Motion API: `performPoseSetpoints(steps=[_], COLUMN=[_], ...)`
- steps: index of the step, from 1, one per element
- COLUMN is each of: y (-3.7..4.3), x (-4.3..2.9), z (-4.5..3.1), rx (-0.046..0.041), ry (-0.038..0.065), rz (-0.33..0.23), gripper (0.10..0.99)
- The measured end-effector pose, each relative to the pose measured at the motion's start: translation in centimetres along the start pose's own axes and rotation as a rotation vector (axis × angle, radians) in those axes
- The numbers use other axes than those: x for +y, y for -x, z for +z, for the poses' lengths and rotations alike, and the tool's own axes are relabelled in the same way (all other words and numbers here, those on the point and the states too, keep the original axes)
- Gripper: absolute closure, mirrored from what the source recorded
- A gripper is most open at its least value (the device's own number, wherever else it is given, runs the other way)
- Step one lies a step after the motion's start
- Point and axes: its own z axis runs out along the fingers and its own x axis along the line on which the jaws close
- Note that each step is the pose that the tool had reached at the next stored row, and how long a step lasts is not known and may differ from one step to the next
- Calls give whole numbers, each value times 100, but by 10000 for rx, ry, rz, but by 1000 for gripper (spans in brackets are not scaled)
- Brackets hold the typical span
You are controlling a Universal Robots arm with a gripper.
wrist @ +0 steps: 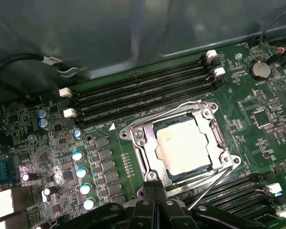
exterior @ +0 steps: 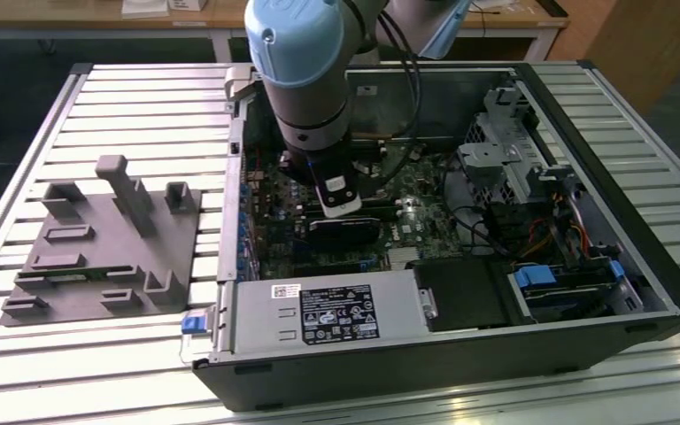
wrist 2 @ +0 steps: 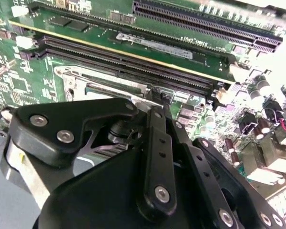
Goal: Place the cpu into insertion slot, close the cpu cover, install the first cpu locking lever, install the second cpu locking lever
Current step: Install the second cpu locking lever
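Note:
The cpu point(wrist: 183, 145), a silvery square chip, lies flat in the insertion slot point(wrist: 149, 175) on the green board. The cpu cover point(wrist: 138, 138), a thin metal frame, lies shut around it; in the second wrist view a corner of the cover point(wrist 2: 100, 80) shows past the black linkage. One thin wire lever point(wrist: 209, 187) slants from the socket's corner towards my gripper point(wrist: 155, 193). A second thin rod point(wrist: 171, 111) runs along the cover's edge by the memory slots. The fingers are shut at the socket's rim, with nothing visible between them. In the exterior view the gripper point(exterior: 340, 208) reaches down into the open computer case.
Long black memory slots point(wrist: 143, 90) flank the socket on two sides. Blue-topped capacitors point(wrist: 78, 171) stand close beside it. A black cable point(wrist: 19, 62) loops along the case wall. The power-supply box point(exterior: 328, 310) fills the case's front. A grey fixture point(exterior: 104, 239) sits at the exterior view's left.

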Motion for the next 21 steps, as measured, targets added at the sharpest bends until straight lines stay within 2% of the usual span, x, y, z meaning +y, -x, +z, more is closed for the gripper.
performPoseSetpoints(steps=[3, 14, 17, 21], y=[5, 42, 88, 189], x=[22, 149, 177, 212], z=[-76, -502, -542, -540], rx=[-1, 0, -1, 37], ry=[2, 2, -45, -124], rz=[1, -1, -1, 13], gripper=[980, 980, 980, 980])
